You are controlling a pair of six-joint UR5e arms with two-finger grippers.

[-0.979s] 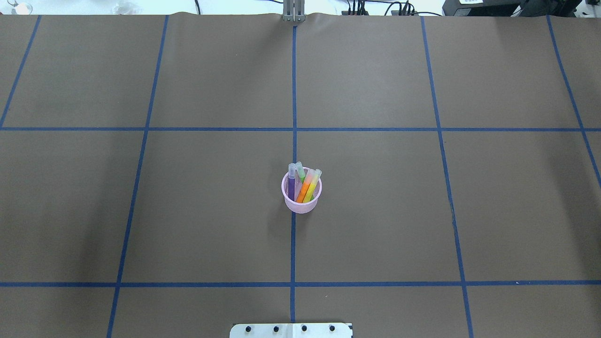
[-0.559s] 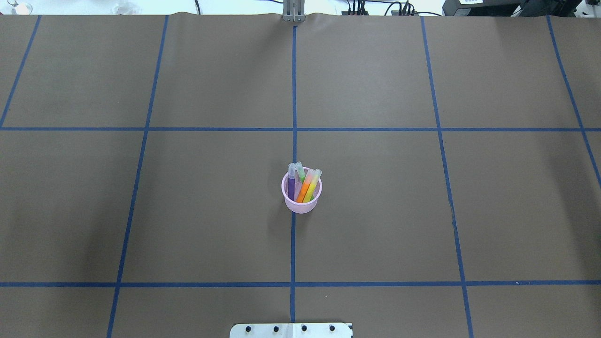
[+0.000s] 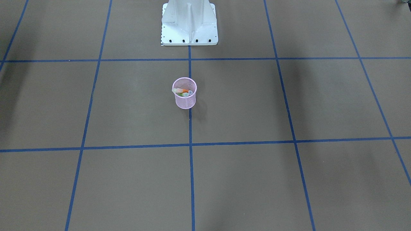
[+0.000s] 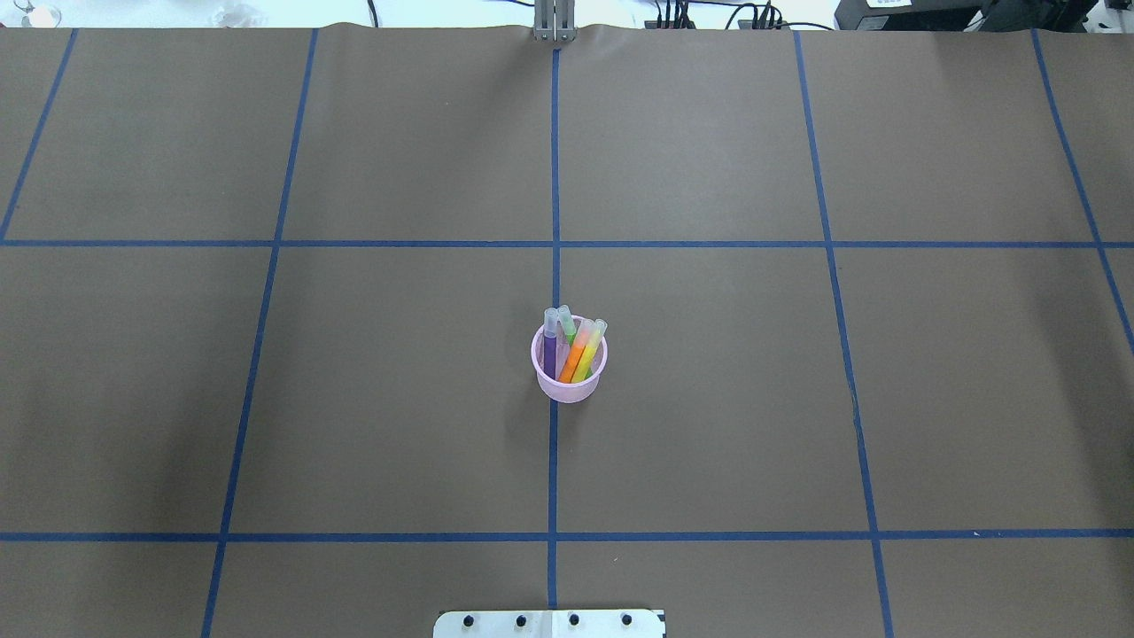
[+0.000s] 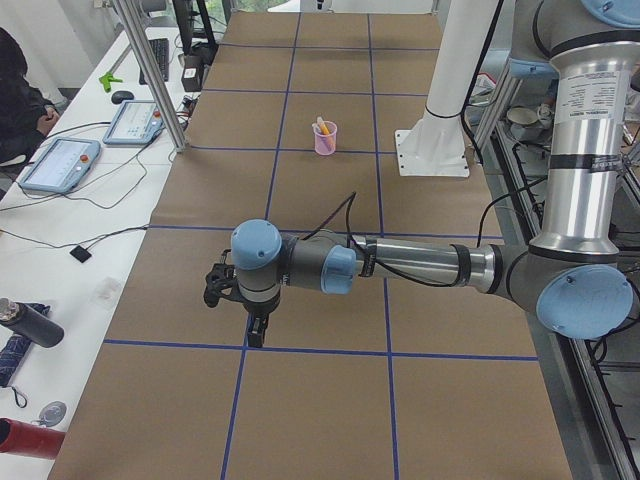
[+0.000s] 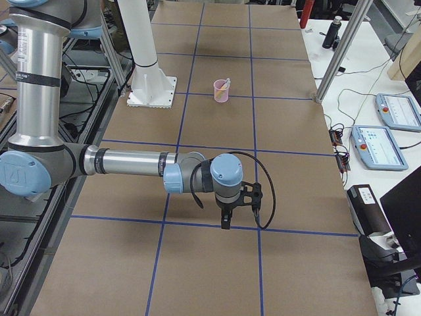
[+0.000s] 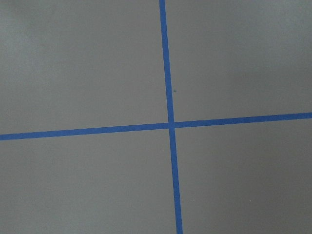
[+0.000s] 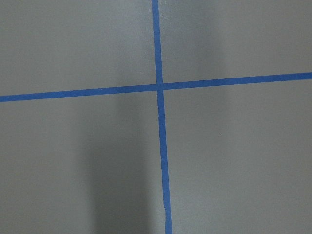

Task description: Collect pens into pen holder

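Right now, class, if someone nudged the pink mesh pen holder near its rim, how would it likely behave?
The pen holder looks like thin wire mesh, so probably light and easy to slide. The pens lean toward one side and stick above the rim, so a high push might tip it.

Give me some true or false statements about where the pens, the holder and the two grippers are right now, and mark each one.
1. The purple pen stands inside the pen holder. True.
2. The orange pen lies flat outside the holder. False: the orange pen leans inside the holder, cap end sticking up past the rim.
3. The pen holder has tipped onto its side. False: it stands upright.
4. Both grippers are well away from the holder. True: the side views show the left gripper and the right gripper each hanging near its own end of the table, far from the holder.
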